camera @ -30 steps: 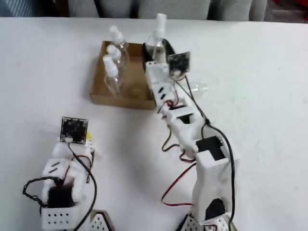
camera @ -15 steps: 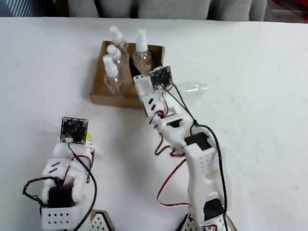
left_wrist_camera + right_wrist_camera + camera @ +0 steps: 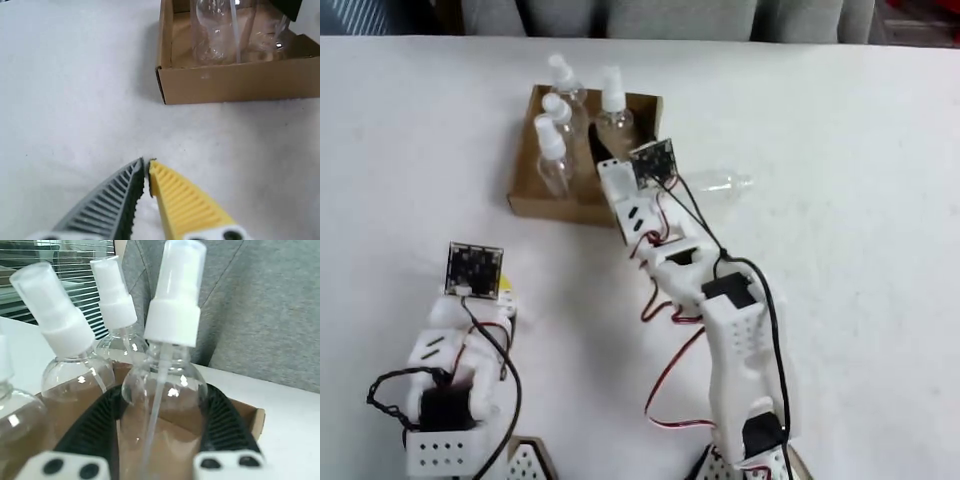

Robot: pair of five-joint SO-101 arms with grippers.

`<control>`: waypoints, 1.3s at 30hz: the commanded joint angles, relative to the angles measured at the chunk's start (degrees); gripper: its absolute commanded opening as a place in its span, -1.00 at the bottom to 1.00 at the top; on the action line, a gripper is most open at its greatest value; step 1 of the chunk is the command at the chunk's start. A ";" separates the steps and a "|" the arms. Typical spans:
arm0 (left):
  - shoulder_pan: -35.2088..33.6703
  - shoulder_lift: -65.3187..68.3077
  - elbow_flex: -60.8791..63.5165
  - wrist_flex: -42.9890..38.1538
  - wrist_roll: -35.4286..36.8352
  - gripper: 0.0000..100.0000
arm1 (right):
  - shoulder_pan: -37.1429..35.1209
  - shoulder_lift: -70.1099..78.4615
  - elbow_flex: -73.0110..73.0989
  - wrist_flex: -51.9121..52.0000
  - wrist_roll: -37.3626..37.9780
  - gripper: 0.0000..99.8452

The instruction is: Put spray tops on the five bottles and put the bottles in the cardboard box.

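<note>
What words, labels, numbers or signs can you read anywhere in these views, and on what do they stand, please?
None can be read.
The cardboard box and the clear bottles show no label.
Any print on the wrist camera boards is too small to read.

Five bottles [image 3: 612,112], one cardboard box [image 3: 560,208]

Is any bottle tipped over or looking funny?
Yes, one clear bottle lies on its side on the table, right of the cardboard box. Three capped bottles stand upright inside it, and the right gripper holds a fourth bottle upright there.
</note>
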 commanded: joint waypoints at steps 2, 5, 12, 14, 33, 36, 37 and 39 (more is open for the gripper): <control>-0.66 -0.66 -0.09 -0.35 -0.62 -0.96 | -0.31 0.04 -2.90 -1.45 0.62 -0.97; -0.92 -0.66 -0.09 -2.46 -0.26 -0.96 | -0.40 0.04 -2.55 -1.45 0.62 -0.97; -2.59 -0.66 -0.09 -8.62 4.40 -0.96 | -0.75 -7.16 7.03 -6.55 0.44 -0.97; -2.59 -0.66 -0.09 -10.29 5.63 -0.96 | -0.84 -10.24 10.20 -7.08 0.35 -0.97; 0.31 36.26 -24.97 -17.23 5.89 -0.95 | -1.10 -39.69 35.96 -6.90 -5.45 -0.97; 0.31 47.96 -32.18 -20.48 5.98 -0.95 | -0.84 -43.65 40.53 -6.99 -5.45 -0.97; 0.22 51.65 -34.46 -21.54 5.98 -0.95 | -0.57 -44.88 42.02 -6.99 -5.45 -0.97; 0.22 58.68 -39.12 -23.56 5.98 -0.95 | -0.13 -47.43 45.19 -7.08 -5.45 -0.97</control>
